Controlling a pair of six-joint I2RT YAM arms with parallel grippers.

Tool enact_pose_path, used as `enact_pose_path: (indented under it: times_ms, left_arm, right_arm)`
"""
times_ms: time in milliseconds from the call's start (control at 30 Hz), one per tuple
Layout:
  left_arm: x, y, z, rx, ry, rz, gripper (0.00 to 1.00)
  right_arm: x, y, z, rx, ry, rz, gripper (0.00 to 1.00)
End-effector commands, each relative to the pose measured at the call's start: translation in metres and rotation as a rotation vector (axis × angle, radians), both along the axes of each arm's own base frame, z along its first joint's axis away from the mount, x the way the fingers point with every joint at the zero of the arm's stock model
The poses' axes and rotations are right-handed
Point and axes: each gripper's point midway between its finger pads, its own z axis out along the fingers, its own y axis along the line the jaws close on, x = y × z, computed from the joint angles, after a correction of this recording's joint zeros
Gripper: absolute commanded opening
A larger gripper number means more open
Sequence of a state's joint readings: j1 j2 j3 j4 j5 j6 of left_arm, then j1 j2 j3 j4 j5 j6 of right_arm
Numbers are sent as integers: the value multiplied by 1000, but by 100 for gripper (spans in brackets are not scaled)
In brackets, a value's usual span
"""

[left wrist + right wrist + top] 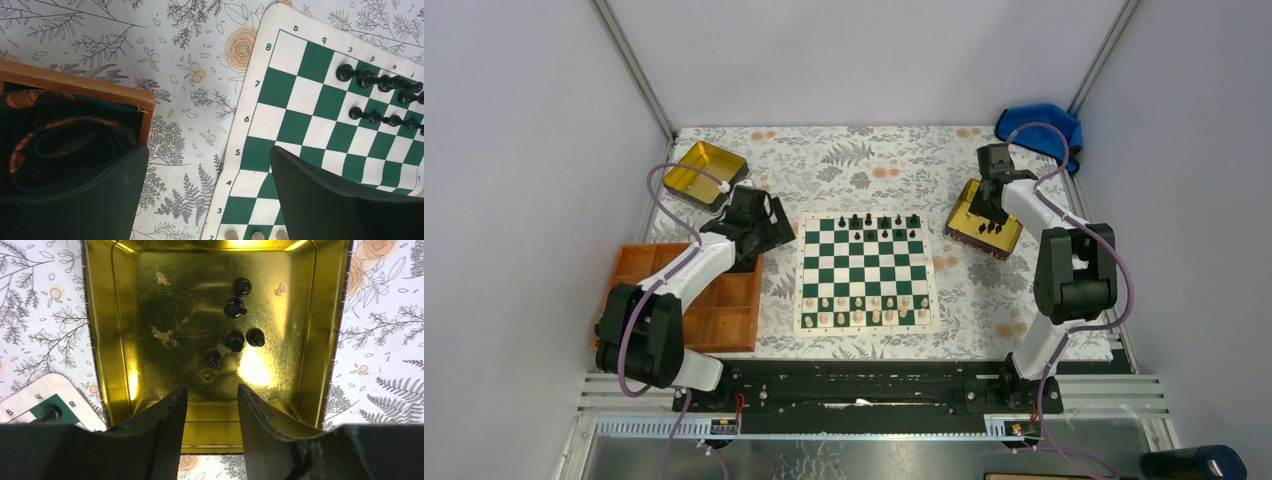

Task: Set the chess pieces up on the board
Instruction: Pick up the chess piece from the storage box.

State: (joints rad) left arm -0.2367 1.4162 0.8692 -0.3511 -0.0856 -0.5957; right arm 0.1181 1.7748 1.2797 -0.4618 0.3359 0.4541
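The right arm reaches forward, the right gripper (212, 390) pointing down over the tin (100, 315), jaws part open and empty above five black pieces (234, 307). The left gripper (209, 150), wide open and empty, hovers between tray (75, 85) and board (320, 130), whose far rows hold more black pieces.

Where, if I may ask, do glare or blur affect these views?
Right wrist: strong glare on the gold tin floor, yet the black pieces look sharp. Left wrist: even light, board crisp. Top external: evenly lit, pieces small and soft.
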Motion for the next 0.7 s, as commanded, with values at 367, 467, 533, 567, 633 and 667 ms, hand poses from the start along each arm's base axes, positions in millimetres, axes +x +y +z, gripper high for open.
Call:
enact_pose_path:
  times_ms: [367, 467, 533, 567, 633, 667]
  left_arm:
    - [13, 1, 10, 37, -30, -18, 99]
    - [14, 1, 9, 43, -28, -18, 99]
    - [14, 2, 9, 46, -27, -19, 99]
    - [14, 2, 9, 46, -27, -18, 99]
    - [14, 2, 8, 48, -24, -19, 99]
    - [14, 2, 8, 48, -23, -19, 99]
  right_arm:
    - [26, -1, -15, 38, -5, -35, 45]
    - [28, -3, -19, 33, 3, -38, 44]
    - [29, -3, -22, 31, 8, -38, 44]
    - [29, -4, -24, 30, 14, -40, 44]
    - [30, -6, -26, 28, 17, -43, 43]
    - [30, -6, -27, 29, 18, -43, 43]
